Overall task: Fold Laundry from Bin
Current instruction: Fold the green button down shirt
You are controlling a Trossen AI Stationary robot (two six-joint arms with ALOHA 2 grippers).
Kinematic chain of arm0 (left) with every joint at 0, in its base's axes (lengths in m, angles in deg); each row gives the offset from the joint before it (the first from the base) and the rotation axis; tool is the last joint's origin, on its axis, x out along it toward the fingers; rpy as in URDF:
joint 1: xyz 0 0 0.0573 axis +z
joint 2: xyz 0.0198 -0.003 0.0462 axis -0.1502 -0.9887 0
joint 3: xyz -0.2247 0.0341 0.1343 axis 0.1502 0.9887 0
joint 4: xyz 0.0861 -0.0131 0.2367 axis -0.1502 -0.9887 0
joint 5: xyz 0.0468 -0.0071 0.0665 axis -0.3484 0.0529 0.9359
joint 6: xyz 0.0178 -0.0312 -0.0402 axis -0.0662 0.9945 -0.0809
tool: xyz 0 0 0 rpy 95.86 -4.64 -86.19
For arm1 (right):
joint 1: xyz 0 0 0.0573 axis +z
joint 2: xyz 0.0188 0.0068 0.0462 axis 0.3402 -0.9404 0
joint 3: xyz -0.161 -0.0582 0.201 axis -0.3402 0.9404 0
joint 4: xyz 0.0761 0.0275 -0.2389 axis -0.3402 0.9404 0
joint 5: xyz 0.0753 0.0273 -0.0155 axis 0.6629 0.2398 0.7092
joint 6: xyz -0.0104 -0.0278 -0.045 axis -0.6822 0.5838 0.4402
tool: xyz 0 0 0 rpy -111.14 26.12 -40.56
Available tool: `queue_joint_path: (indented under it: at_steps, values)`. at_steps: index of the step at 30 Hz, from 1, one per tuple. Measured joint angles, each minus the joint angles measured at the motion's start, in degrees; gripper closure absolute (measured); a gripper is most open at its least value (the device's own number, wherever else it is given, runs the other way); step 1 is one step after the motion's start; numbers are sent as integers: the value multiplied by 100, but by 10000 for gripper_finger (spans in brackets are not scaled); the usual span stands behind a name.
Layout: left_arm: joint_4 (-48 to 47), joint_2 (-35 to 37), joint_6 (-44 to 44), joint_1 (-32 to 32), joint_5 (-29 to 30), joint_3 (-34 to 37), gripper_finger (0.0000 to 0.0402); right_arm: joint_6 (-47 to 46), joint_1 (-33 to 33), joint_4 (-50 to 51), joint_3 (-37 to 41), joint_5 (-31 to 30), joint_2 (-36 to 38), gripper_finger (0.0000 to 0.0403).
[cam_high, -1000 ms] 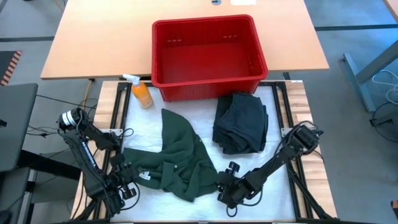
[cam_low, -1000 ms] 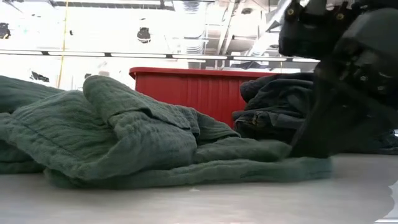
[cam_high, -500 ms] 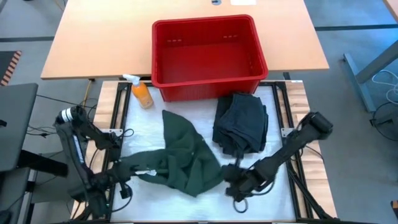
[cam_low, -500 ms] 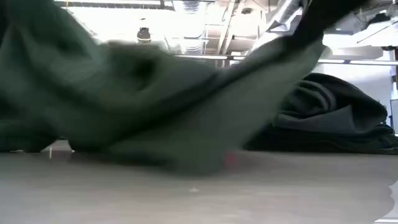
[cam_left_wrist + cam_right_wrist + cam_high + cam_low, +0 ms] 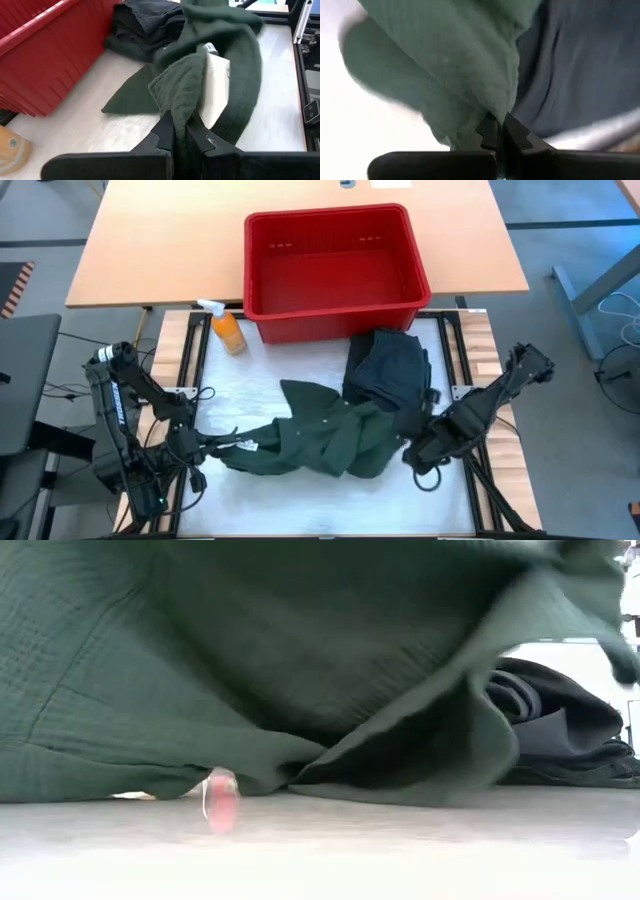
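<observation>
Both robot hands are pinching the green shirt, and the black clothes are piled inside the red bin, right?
Not quite. In the high view the black clothes lie on the table in front of the red bin, not inside it. Both hands, left and right, do pinch the green shirt.

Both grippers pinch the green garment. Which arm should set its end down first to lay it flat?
Probably right: right gripper holds the green garment against the folded dark pile, needing clearance. Left gripper has open table.

green garment (image 5: 330,442): dk green, crinkle weave | folded garment (image 5: 388,372): blk | bin (image 5: 335,312): red, ribbed | spray bottle (image 5: 228,331): orange
</observation>
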Motion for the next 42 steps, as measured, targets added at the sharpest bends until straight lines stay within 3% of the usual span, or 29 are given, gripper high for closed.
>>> queue_joint_path:
  at_steps: [4, 8, 14, 20, 24, 29, 32, 34, 36, 39, 42]
  values:
    - [-1, -1, 29, 48, 11, 2, 401, -559, 63, -302, 1027, 1077, -22, 381]
    - [236, 3, 428, 217, -66, 284, 401, -400, 103, -1952, 2102, 1674, -21, 371]
    - [1425, -4, 1017, 517, -1406, 1507, 401, -25, 106, -4043, 3036, 1891, -31, 376]
    - [2901, -8, 971, 559, -2558, 2617, 379, 123, 87, -4140, 3081, 1896, -26, 372]
    - [2888, 2, 503, 560, -2795, 2746, 328, 227, 89, -4163, 3081, 1907, -26, 372]
    - [2532, 12, -614, 570, -2800, 2432, 257, 227, 88, -4188, 3081, 1925, -26, 373]
    - [2597, 12, -1322, 607, -2361, 2197, 226, 227, 81, -4209, 3081, 1925, -26, 371]
    - [3440, 12, -2111, 638, -1717, 2140, 213, 225, 39, -4259, 3081, 1925, -26, 372]
    - [4700, -74, -3463, 770, -1343, 2152, 207, 230, -26, -4368, 3081, 1927, -26, 373]
    - [6573, -503, -5438, 1111, -1414, 2158, 206, 280, -130, -4498, 3081, 1927, -26, 373]
    - [8148, -1115, -6867, 1558, -1667, 2157, 205, 377, -221, -4554, 3081, 1929, -26, 371]
